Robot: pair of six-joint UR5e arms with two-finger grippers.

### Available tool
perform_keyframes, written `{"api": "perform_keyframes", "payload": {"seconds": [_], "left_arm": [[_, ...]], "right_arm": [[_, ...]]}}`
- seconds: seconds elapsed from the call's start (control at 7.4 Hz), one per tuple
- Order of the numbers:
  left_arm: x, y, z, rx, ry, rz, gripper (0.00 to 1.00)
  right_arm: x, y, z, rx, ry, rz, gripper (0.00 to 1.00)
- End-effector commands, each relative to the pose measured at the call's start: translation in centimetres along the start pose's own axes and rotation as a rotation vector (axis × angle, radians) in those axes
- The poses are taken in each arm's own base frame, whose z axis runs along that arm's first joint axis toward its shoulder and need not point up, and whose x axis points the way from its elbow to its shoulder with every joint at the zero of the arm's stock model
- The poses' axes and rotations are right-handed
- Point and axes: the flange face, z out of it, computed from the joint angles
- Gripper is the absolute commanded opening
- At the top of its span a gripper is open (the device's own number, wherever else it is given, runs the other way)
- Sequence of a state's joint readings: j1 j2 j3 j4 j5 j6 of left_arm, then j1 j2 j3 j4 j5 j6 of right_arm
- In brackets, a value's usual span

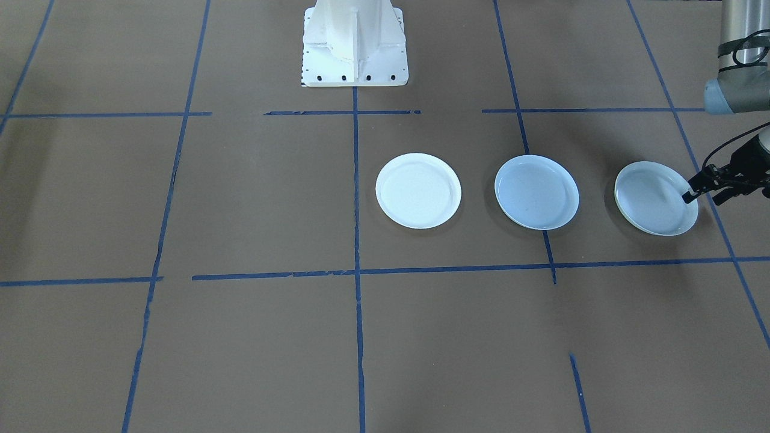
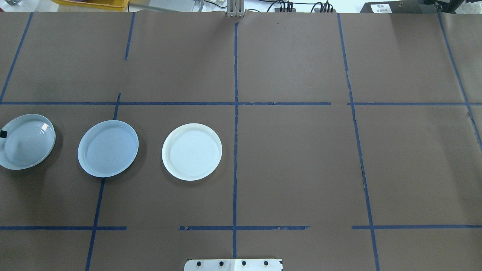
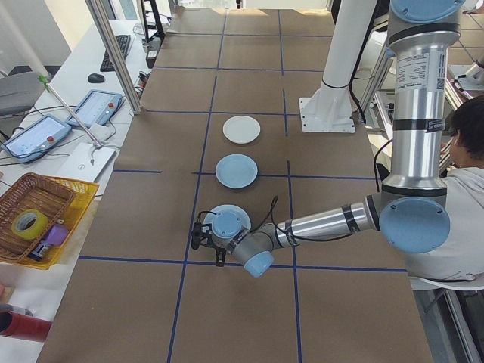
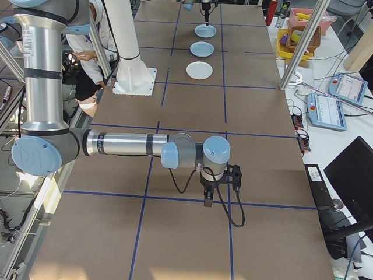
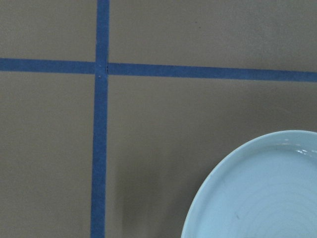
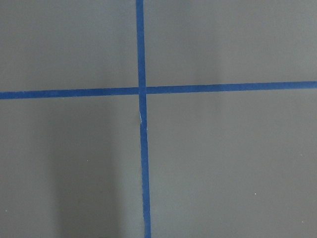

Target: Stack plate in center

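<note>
My left fingers (image 1: 692, 193) were at the outer rim of the ringed plate (image 1: 656, 198), the end one of a row of three on the worktop (image 1: 252, 337). One fingertip sat over the rim inside the plate and the other seemed to be outside it; whether they had closed onto the rim or still had slack, I could not tell. In the front view the plate looked tilted, its outer edge a little raised with shadow under it, so it may already have been bearing on the fingers.

The middle plate (image 1: 536, 192), pale blue-white and smooth inside, lay flat just beside the ringed one, apart from it. This was the stacking target. The bright white plate (image 1: 418, 190) lay beyond it, near the center tape line.

My right fingers (image 4: 205, 201) hung over bare worktop at a tape crossing, well apart from the plates. They showed only in the side view, so I could not say how far open they were.

Risks as judged:
- A rim pinch is a thin hold; a smooth glazed edge could slip and drop the plate.
- Held by one edge, the plate would hang low on the far side, which could clip the middle plate's rim and shove it.
- An off-center release would leave the stack crooked.
</note>
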State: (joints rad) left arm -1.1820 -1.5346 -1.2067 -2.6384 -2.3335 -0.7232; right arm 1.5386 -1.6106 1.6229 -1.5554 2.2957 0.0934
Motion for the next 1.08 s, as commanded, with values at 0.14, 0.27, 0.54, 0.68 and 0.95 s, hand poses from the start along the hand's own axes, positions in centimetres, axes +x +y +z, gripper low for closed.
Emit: {"api": "perform_keyframes", "payload": {"seconds": [0.14,0.27,0.54,0.68,0.95], "left_arm": [[0.3,0.4,0.6,-0.018,0.003,0.005,0.57],[0.4,0.3,0.6,-0.018,0.005,0.006,0.34],[0.6,0.7,0.6,-0.046,0.033,0.003,0.0],[0.7,1.0,0.7,-0.072,0.059,0.002,0.0],[2.7,1.7,-0.3,-0.159,0.187,0.017,0.0]], "right_arm": [[0.0,0.0,0.0,0.0,0.001,0.0,1.0],[0.0,0.0,0.0,0.0,0.001,0.0,1.0],[0.0,0.0,0.0,0.001,-0.001,0.0,1.0],[0.0,0.0,0.0,0.0,-0.001,0.0,1.0],[0.0,0.0,0.0,0.0,0.001,0.0,1.0]]}}
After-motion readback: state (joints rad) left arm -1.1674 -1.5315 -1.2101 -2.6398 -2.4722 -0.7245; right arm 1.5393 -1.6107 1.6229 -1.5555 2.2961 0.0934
